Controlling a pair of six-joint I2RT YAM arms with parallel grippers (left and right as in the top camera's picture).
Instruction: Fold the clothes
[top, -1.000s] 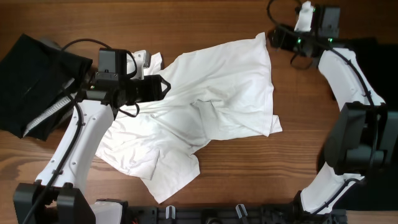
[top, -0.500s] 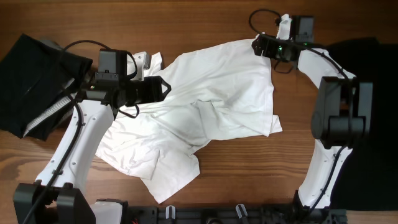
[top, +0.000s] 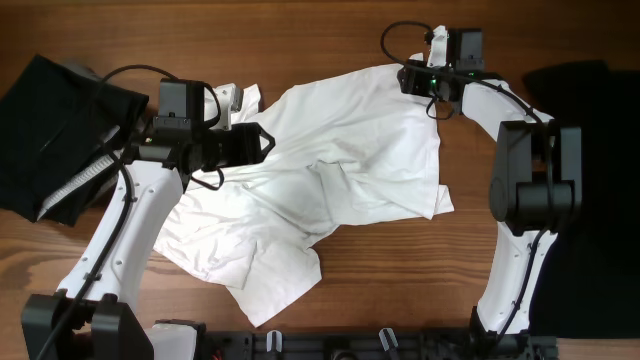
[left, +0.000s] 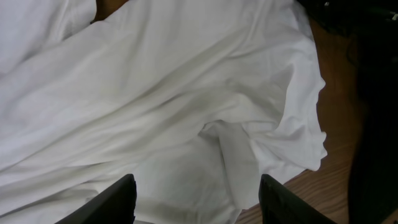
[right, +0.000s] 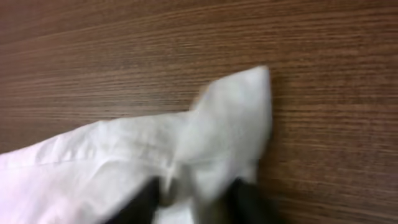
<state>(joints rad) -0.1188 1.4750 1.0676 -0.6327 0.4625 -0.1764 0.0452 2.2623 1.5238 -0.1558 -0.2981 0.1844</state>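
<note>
Right gripper (right: 196, 190) straddles a corner of the white T-shirt (right: 186, 143), with dark fingers (right: 149, 193) either side. Whether they squeeze it I cannot tell from the blurred wrist view. Past the corner lies bare wooden table (right: 186, 37). Left gripper (left: 196, 183) hangs partly open over the shirt's rumpled middle. Only the overhead view shows the whole shirt crumpled mid-table, with black clothes (top: 50, 130) at the left edge.

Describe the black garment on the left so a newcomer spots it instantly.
Find the big white T-shirt spread across the middle of the wooden table, then look to its left edge. The black garment lies bundled there; unlike the dark cloth at the far right, it shows a pale ribbed strip along its lower edge.
</note>
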